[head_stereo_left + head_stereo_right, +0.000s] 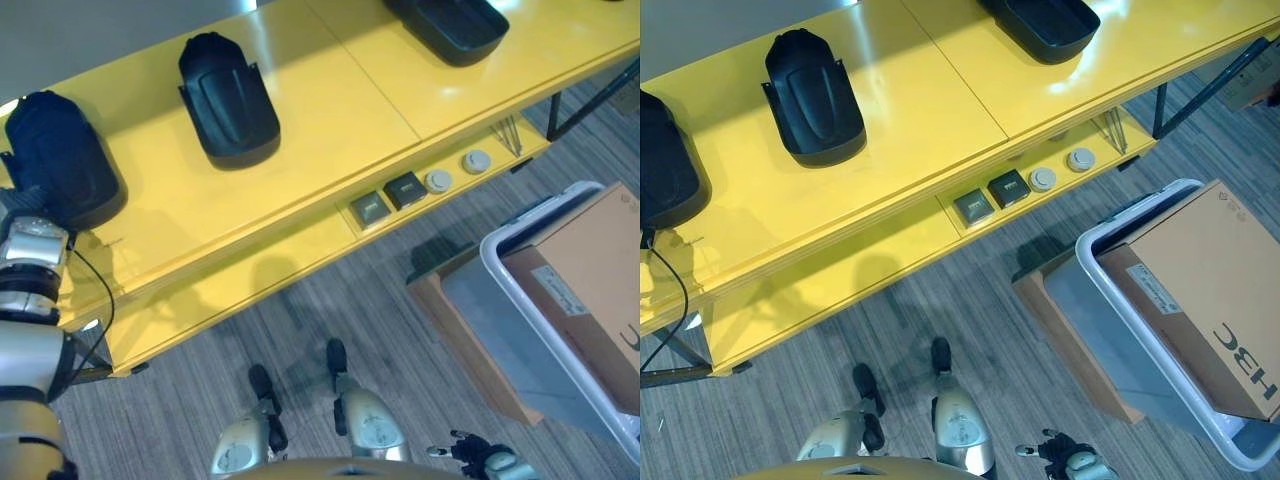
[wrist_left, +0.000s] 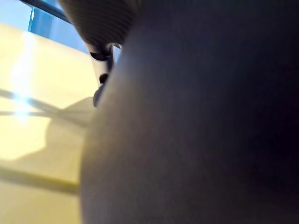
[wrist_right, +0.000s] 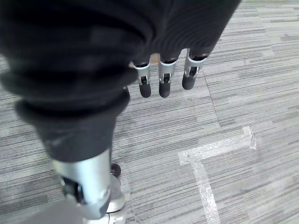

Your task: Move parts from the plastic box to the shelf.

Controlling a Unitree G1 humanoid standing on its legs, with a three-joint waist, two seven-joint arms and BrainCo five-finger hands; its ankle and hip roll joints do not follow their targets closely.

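Three black moulded parts lie on the yellow shelf [image 1: 330, 110]: one at the far left [image 1: 58, 155], one in the middle [image 1: 228, 95], one at the back right [image 1: 450, 25]. My left hand [image 1: 22, 205] grips the near side of the far-left part. In the left wrist view that part [image 2: 201, 130] looms dark and close, and it hides all but one of my fingers. Down by my side, my right hand [image 3: 161, 74] hangs over the carpet, fingers straight, holding nothing. The grey plastic box [image 1: 500, 290] stands on the floor at the right with a cardboard carton [image 1: 590, 280] in it.
A lower yellow ledge [image 1: 300, 260] carries two dark square pieces [image 1: 388, 198] and two round grey discs [image 1: 457, 170]. A flat cardboard box [image 1: 450, 320] lies under the plastic box. Clear tape [image 3: 205, 158] marks the carpet below my right hand.
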